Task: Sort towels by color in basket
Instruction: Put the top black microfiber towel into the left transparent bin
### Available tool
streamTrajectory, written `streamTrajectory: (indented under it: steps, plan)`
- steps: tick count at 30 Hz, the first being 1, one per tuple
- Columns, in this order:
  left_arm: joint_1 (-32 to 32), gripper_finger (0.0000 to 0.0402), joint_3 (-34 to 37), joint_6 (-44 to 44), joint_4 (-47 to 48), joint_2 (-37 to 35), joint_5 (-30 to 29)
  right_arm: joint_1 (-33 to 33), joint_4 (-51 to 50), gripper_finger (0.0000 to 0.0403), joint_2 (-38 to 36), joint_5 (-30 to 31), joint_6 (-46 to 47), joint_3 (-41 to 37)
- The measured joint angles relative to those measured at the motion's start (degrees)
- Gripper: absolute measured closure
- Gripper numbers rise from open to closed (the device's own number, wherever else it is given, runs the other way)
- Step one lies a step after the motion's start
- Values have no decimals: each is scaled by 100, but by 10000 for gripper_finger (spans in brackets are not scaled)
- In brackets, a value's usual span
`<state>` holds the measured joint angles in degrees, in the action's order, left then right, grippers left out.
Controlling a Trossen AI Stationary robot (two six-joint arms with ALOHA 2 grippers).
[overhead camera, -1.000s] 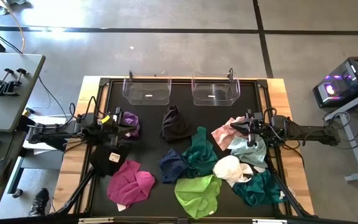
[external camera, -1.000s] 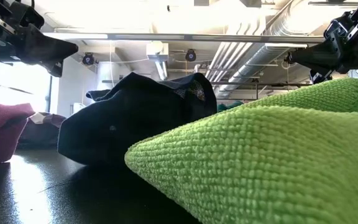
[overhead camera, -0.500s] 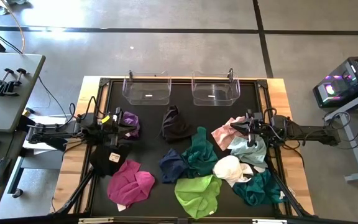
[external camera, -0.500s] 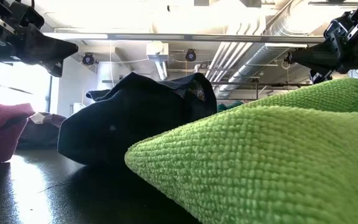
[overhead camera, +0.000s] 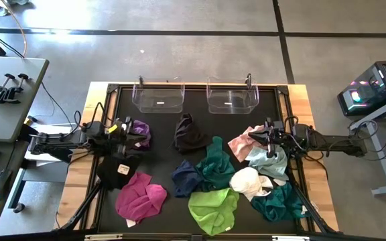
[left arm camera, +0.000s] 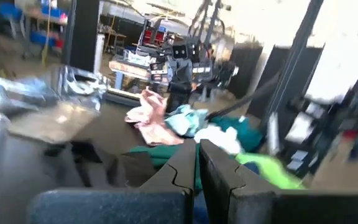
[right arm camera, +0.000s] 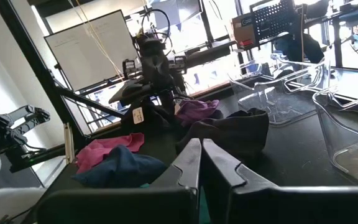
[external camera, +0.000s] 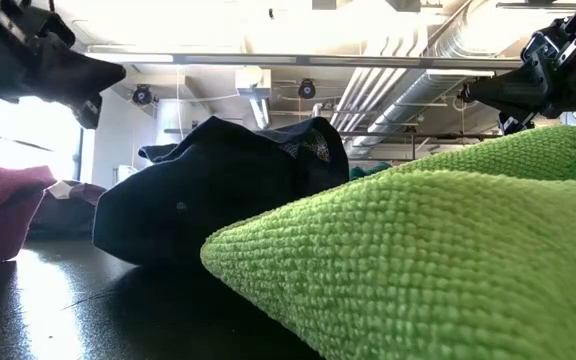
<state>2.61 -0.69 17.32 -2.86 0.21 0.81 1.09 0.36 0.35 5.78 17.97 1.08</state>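
Observation:
Several small towels lie loose on the black mat: purple (overhead camera: 140, 131), black (overhead camera: 190, 134), a second black one (overhead camera: 117, 171), magenta (overhead camera: 141, 198), navy (overhead camera: 185, 178), teal (overhead camera: 215, 165), lime green (overhead camera: 213, 208), white (overhead camera: 246, 181), a second teal one (overhead camera: 277, 202), pink (overhead camera: 242, 142) and pale mint (overhead camera: 271, 161). My left gripper (overhead camera: 130, 132) is shut and empty, in the air beside the purple towel. My right gripper (overhead camera: 259, 137) is shut and empty above the pink and mint towels. Both wrist views show the fingers closed together, my left gripper (left arm camera: 197, 167) and my right gripper (right arm camera: 201, 160).
Two clear plastic baskets (overhead camera: 158, 98) (overhead camera: 232, 98) stand side by side at the mat's far edge. A black frame rims the mat. In the low view the lime towel (external camera: 418, 260) and the navy towel (external camera: 218, 190) fill the foreground.
My left arm has started to move: it shows blurred in the low view, and its wrist view is smeared. Which way it goes cannot be told. The towels lie as before.

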Motion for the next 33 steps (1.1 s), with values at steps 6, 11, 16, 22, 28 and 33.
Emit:
streamTrajectory:
  steps: [6, 11, 16, 22, 28, 33]
  plan:
    - [-271, 392, 0, 864, -586, 38, 648, 0, 0, 401, 0, 0, 1, 1]
    - [-1329, 392, -1, -145, -2704, 491, 526, -1, 0, 401, 1, 0, -1, 0]
    - [-2276, 392, -85, -1575, -3491, 1752, -1123, 1, 2, 401, 1, 0, 1, 2]
    - [-2471, 392, -730, -1999, -3405, 3615, -2388, -1, 2, 401, 1, 0, 1, 0]
    - [-2373, 364, -1559, -2724, -2940, 5011, -2812, 1, 0, 401, 1, 0, 1, 1]
    - [-2072, 292, -2215, -2422, -2706, 6031, -2573, -1, 0, 401, 1, 0, 0, 0]
